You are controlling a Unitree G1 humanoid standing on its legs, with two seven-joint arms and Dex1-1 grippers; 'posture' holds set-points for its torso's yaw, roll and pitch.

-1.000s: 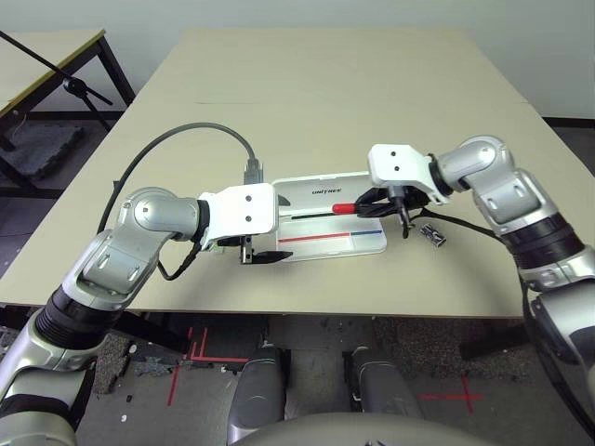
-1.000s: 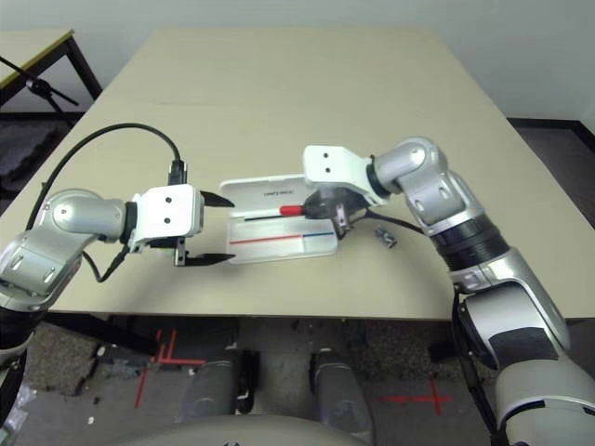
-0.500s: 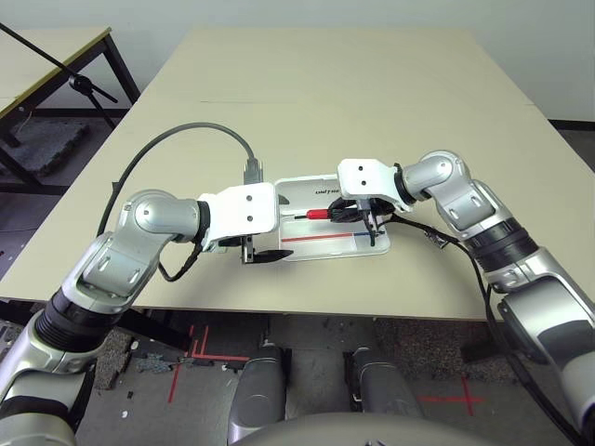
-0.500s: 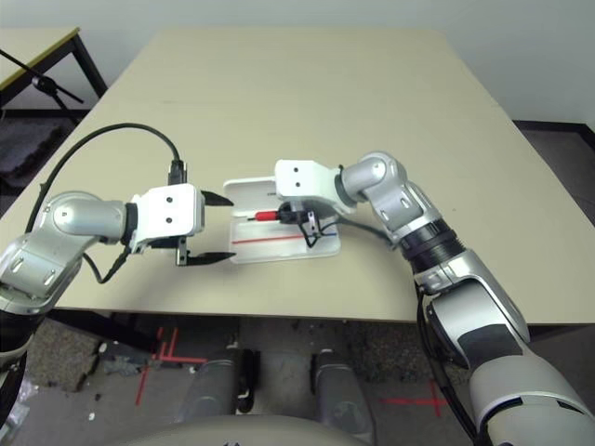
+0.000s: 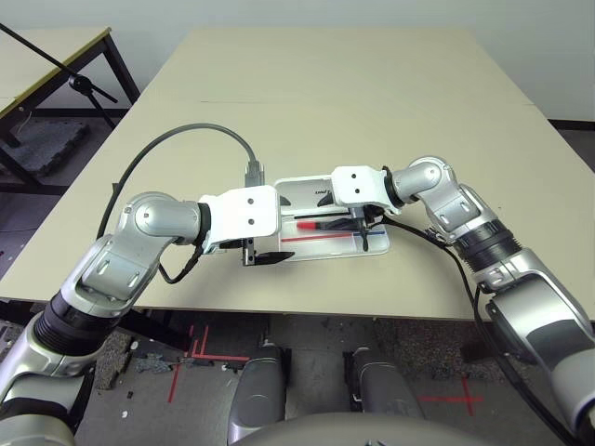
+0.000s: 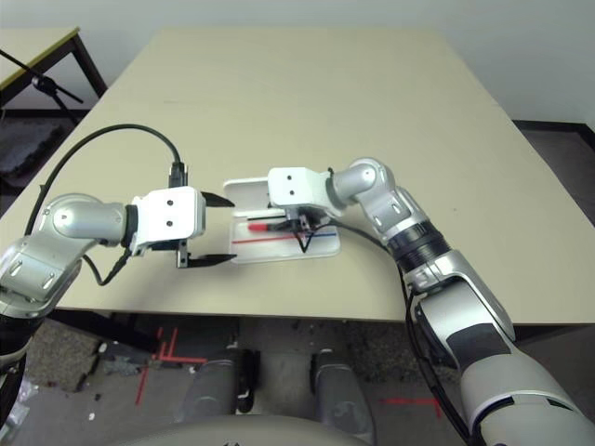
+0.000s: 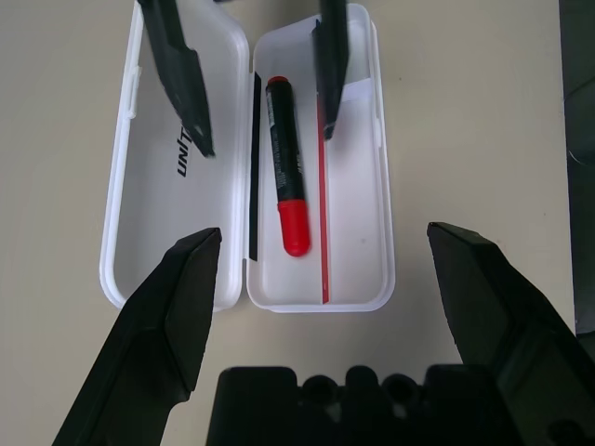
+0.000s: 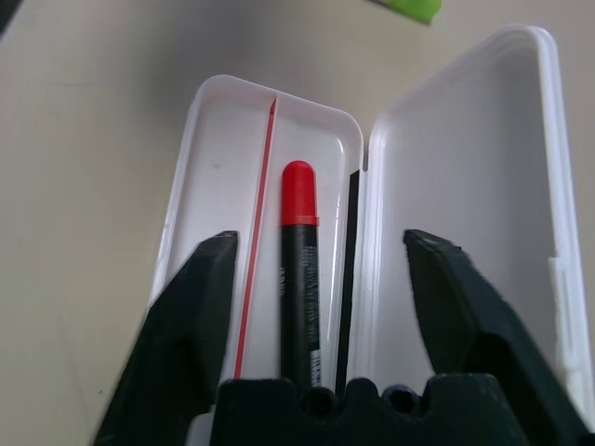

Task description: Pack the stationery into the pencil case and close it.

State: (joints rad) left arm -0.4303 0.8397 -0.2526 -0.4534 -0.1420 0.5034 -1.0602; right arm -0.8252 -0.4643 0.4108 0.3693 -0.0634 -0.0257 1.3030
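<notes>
beige table (image 5: 335, 84), open pencil case (image 7: 167, 242) lying flat near the front edge, lid folded back beside the tray.

right gripper (image 8: 321, 307): black fingers (image 8: 186, 325) half open, nothing gripped, poised just over the tray. red marker (image 7: 288, 177) lies loose in the tray, along the hinge side, red cap toward the left arm.

left gripper (image 7: 321, 279): fingers (image 7: 167, 316) spread wide, empty, hovering at the case's short end, apart from it.

lime-green highlighter (image 8: 409, 7): a sliver shows on the table beyond the case in the right wrist view. clip: not made out.

step in hand, by judgement: marker placement done, release complete. next move calls for the right arm to lift clear of the tray and go for the highlighter or clip; lid stays open until all items are in.

change from a second ago: right fingers then clamped on the marker, held at the case's right end; now parted, marker resting in the tray. left gripper unchanged.
</notes>
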